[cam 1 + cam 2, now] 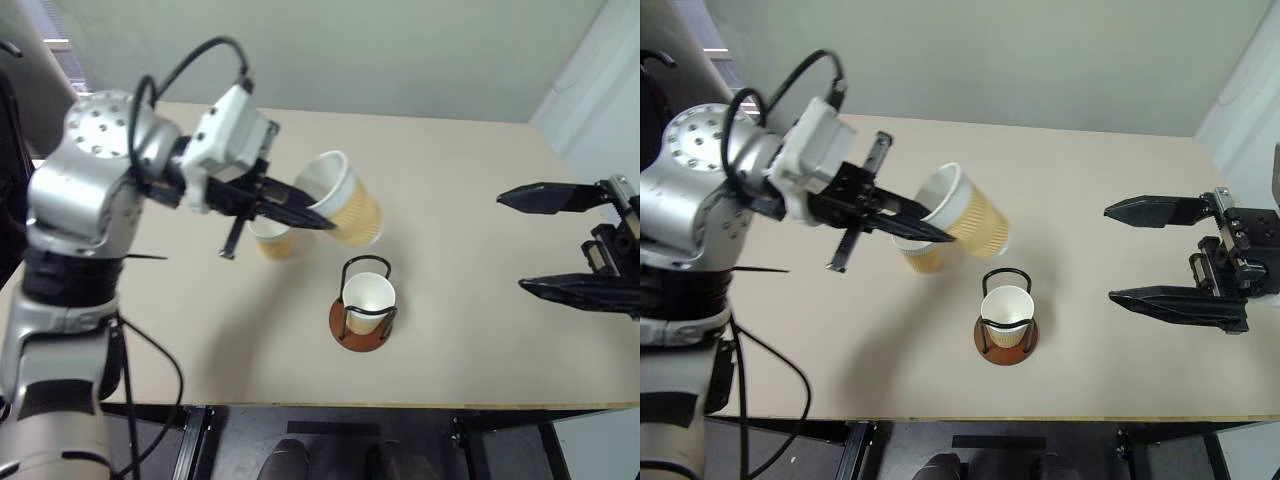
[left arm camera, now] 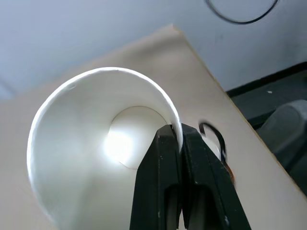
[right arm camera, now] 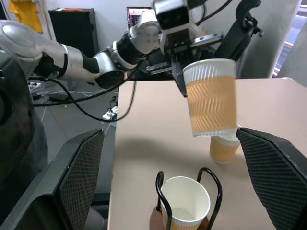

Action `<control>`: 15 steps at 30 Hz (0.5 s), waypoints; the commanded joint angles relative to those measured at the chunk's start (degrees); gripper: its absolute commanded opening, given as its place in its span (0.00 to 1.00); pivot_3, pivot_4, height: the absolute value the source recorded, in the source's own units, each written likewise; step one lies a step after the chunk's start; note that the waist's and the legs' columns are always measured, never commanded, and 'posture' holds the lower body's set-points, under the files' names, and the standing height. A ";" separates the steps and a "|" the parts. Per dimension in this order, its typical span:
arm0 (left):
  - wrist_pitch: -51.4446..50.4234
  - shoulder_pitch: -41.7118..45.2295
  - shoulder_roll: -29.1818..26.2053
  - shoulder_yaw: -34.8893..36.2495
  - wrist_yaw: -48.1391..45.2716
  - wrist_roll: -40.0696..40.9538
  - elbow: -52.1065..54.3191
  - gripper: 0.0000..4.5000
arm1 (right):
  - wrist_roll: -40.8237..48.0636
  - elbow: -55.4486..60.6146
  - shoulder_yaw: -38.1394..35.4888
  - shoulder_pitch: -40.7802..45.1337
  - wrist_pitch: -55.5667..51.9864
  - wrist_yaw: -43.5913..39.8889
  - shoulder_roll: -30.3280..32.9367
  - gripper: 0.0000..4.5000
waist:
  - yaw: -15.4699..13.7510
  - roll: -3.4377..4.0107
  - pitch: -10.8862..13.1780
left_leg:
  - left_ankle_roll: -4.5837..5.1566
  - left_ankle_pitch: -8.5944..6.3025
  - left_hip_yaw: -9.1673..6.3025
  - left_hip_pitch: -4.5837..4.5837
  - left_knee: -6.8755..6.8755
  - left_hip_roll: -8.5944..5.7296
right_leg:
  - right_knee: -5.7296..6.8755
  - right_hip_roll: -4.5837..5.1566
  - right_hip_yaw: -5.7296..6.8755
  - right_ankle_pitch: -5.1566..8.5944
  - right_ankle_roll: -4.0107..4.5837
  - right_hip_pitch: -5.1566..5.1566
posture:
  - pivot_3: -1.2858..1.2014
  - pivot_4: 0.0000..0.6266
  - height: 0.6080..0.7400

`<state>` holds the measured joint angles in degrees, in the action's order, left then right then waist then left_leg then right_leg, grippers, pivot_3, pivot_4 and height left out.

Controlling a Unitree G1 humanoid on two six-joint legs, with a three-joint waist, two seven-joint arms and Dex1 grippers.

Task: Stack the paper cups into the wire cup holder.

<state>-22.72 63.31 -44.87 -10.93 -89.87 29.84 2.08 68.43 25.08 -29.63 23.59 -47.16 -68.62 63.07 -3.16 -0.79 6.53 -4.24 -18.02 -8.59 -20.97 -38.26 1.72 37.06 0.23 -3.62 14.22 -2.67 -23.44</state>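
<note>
Above the beige table (image 1: 470, 200), the left gripper (image 1: 318, 214) pinches the white rim of a ribbed yellow-tan paper cup (image 1: 343, 199), held tilted in the air. Beneath it a second paper cup (image 1: 275, 239) stands on the table. Just beside, the black-wire cup holder with its round reddish-brown base (image 1: 362, 320) contains a third cup (image 1: 368, 299). Well apart on the right, the right gripper (image 1: 545, 243) hangs empty, jaws spread wide.

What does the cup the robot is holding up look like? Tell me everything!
The lifted tapered paper cup is ribbed yellow-tan outside, white inside and on its rim. It looks empty. The left gripper pinches its rim wall, one black finger inside, one outside. It hangs tilted in the air above the beige table, between another paper cup standing there and the wire cup holder. Only the gripper touches it.
</note>
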 commanded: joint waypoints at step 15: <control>14.70 4.23 -0.76 -19.64 -2.63 -0.03 -5.10 0.00 | 1.30 2.22 -8.58 -4.88 -1.18 2.28 3.83 1.00 | -0.28 0.00 0.00 | 0.07 -0.02 0.01 -0.01 -0.09 0.02 | -0.14 -0.02 -0.08 -0.08 -0.26 0.09 | 0.52 0.24 1.00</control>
<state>-10.24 65.47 -46.09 -30.40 -90.18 31.19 -2.55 68.54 25.98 -35.35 18.72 -48.32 -67.02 65.96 -3.44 -0.79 6.53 -4.16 -18.05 -8.58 -20.98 -38.39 1.74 36.91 0.21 -3.69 14.15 -2.95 -23.34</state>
